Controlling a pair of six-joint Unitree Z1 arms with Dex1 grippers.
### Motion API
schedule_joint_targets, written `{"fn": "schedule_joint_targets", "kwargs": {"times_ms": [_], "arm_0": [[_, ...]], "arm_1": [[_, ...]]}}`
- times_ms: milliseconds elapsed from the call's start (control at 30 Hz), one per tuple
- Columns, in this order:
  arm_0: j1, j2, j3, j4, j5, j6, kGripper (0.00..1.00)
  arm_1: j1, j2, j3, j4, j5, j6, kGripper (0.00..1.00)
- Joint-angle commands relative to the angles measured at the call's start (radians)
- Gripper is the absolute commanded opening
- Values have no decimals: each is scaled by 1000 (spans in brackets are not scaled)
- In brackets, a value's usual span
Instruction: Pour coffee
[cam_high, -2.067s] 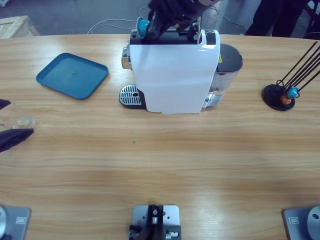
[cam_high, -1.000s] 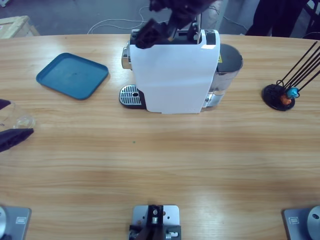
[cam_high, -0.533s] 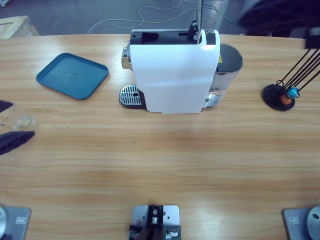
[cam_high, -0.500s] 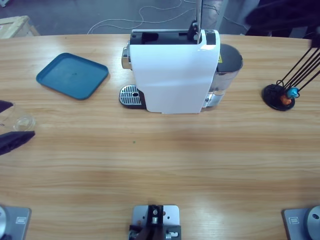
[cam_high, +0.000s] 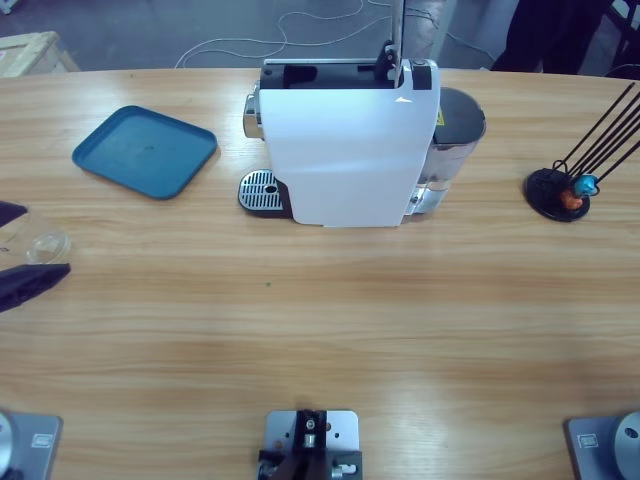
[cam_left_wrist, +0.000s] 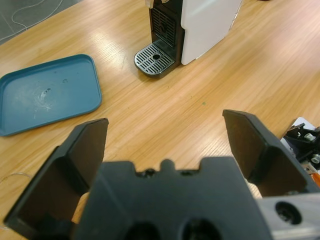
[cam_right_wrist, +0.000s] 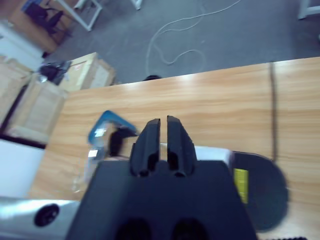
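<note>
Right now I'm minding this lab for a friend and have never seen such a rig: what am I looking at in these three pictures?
Two robot arms work at a wooden table. One picture looks down from overhead; the other two come from a camera on each wrist. On the table stand a white coffee machine, a blue tray, a black capsule stand and a clear glass. The left claw is open, with nothing between its tips. The right claw is shut, empty, looking down at the machine.

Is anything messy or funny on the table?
Nothing is spilled or knocked over. The blue tray has pale smudges in its middle, and the coffee machine's drip grate has no cup on it.
</note>
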Motion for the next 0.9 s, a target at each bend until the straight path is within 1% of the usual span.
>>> {"fn": "schedule_joint_targets", "kwargs": {"times_ms": [33, 167, 467, 533, 733, 833, 900], "arm_0": [[10, 39, 34, -10, -11, -7, 1000], [10, 38, 34, -10, -10, -5, 1000], [10, 26, 34, -9, -11, -1, 1000], [10, 20, 35, -9, -11, 0, 1000], [10, 15, 35, -9, -11, 0, 1000], [10, 26, 34, -10, -11, -3, 1000], [10, 28, 34, -10, -9, -4, 1000]], "arm_1": [[67, 91, 1, -139, 133, 11, 0], [102, 143, 3, -165, 169, 9, 0], [128, 286, 33, -198, 249, -1, 0], [131, 334, 80, -216, 269, -1, 0], [131, 410, 224, -309, 277, 17, 0], [123, 433, 247, -311, 276, 31, 0], [108, 446, 243, -285, 283, 31, 0]]}}
